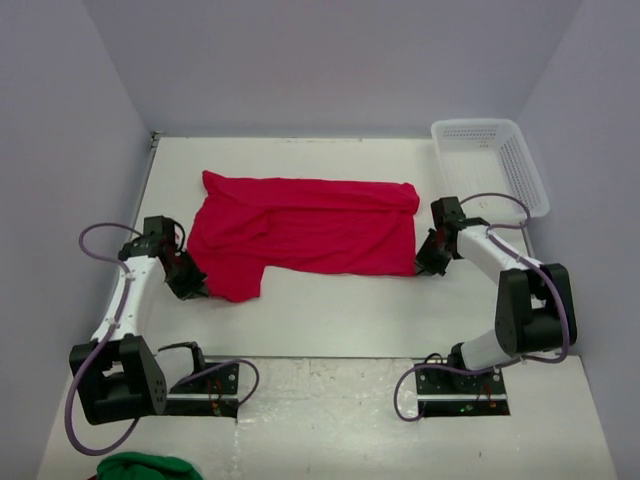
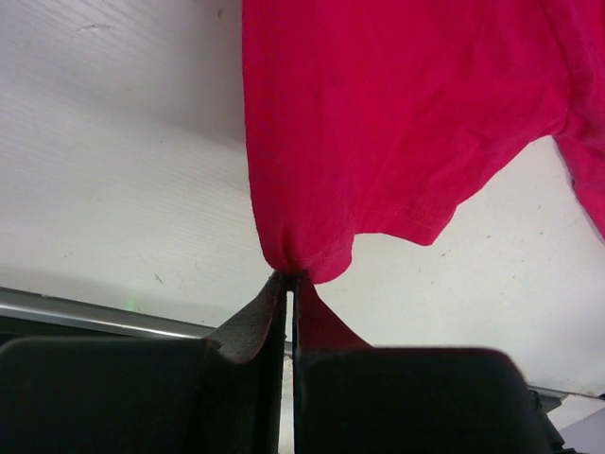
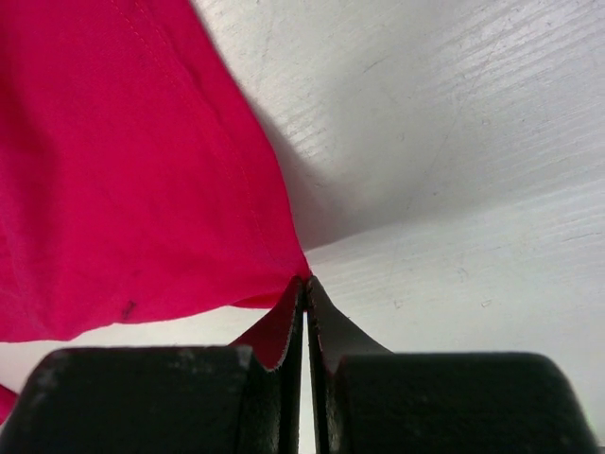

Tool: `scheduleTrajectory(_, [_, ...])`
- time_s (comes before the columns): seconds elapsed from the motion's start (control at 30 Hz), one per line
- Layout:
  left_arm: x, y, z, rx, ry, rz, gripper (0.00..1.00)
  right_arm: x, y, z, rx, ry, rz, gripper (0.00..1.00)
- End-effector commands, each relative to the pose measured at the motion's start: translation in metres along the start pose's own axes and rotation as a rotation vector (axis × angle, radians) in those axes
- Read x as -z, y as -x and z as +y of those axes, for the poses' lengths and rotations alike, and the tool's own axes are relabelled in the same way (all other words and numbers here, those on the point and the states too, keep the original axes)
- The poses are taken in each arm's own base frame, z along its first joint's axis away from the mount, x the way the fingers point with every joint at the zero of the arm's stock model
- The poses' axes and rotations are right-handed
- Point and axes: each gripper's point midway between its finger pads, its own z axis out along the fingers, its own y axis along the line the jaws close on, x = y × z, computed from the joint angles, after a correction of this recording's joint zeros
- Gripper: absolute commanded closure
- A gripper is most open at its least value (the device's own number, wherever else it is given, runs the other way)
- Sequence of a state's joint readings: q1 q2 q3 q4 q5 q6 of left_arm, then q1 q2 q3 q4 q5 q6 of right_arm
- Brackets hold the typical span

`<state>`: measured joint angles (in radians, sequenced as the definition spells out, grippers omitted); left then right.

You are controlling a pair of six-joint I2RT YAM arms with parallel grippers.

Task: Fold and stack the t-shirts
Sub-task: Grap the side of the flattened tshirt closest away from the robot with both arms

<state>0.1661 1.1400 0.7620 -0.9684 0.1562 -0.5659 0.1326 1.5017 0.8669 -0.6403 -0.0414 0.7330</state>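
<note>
One bright red t-shirt [image 1: 300, 235] lies partly folded across the middle of the white table, its far edge doubled over. My left gripper [image 1: 192, 281] is shut on the shirt's near left edge; in the left wrist view the gripper [image 2: 289, 277] pinches a bunched bit of red cloth [image 2: 378, 132]. My right gripper [image 1: 428, 262] is shut on the shirt's near right corner; in the right wrist view the gripper [image 3: 304, 281] pinches the tip of the cloth [image 3: 123, 189].
A white plastic mesh basket [image 1: 490, 165] stands at the far right of the table [image 1: 340, 310]. A green cloth [image 1: 148, 467] lies off the table at the bottom left. Grey walls close in the left, back and right sides.
</note>
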Motion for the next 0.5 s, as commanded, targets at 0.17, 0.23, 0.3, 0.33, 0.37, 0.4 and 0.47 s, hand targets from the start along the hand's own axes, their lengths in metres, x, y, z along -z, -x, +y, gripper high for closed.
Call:
scheduleTrajectory(0.17, [0.042, 0.045, -0.006, 0.021, 0.016, -0.199, 1.0, 0.01, 0.006, -0.016, -0.003, -0.072, -0.066, 1.0])
scheduleTrajectory(0.23, [0.048, 0.051, -0.005, 0.026, 0.022, -0.225, 1.0, 0.012, 0.009, -0.016, 0.001, -0.081, -0.074, 1.0])
scheduleTrajectory(0.3, [0.054, 0.056, -0.005, 0.03, 0.023, -0.252, 1.0, 0.015, 0.012, -0.017, 0.008, -0.086, -0.083, 1.0])
scheduleTrajectory(0.33, [0.055, 0.056, -0.004, 0.029, 0.027, -0.257, 1.0, 0.016, 0.014, -0.018, 0.013, -0.093, -0.095, 1.0])
scheduleTrajectory(0.37, [0.054, 0.056, -0.004, 0.026, 0.029, -0.257, 1.0, 0.016, 0.015, -0.02, 0.014, -0.099, -0.103, 1.0])
scheduleTrajectory(0.4, [0.053, 0.056, -0.002, 0.028, 0.034, -0.255, 1.0, 0.017, 0.016, -0.02, 0.017, -0.103, -0.109, 1.0])
scheduleTrajectory(0.47, [0.052, 0.056, -0.002, 0.026, 0.035, -0.253, 1.0, 0.017, 0.017, -0.024, 0.02, -0.122, -0.116, 1.0])
